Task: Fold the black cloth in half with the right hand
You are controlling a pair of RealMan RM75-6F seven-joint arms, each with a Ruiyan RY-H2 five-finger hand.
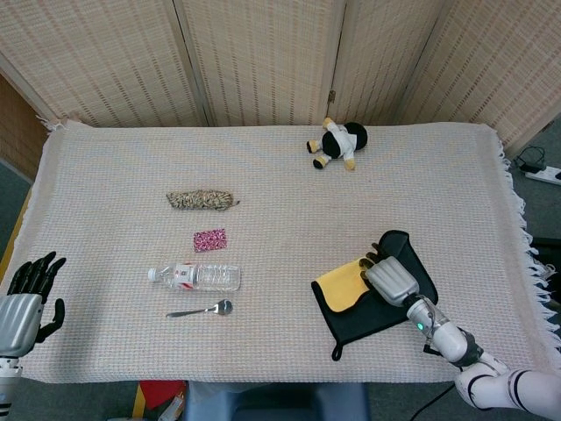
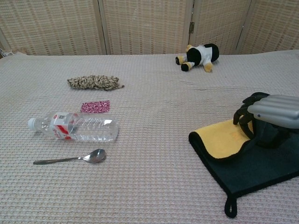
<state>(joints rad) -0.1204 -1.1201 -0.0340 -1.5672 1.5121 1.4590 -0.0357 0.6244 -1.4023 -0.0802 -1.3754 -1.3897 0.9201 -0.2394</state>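
Note:
The black cloth (image 1: 368, 317) (image 2: 254, 170) lies at the near right of the table. Its far part is turned back toward me, showing a yellow underside (image 1: 342, 280) (image 2: 221, 136). My right hand (image 1: 392, 277) (image 2: 266, 113) grips that lifted far edge, fingers curled around the fabric, and holds it over the cloth's middle. A small loop (image 2: 230, 206) hangs at the cloth's near corner. My left hand (image 1: 24, 296) hovers off the table's near left corner with fingers apart and nothing in it; it is absent from the chest view.
A plastic water bottle (image 1: 195, 276) (image 2: 74, 127), a metal spoon (image 1: 202, 310) (image 2: 71, 158), a small pink patterned patch (image 1: 209, 239) (image 2: 95, 106) and a woven bundle (image 1: 201, 200) (image 2: 95, 82) lie left of centre. A black-and-white plush toy (image 1: 336, 143) (image 2: 198, 56) sits at the back.

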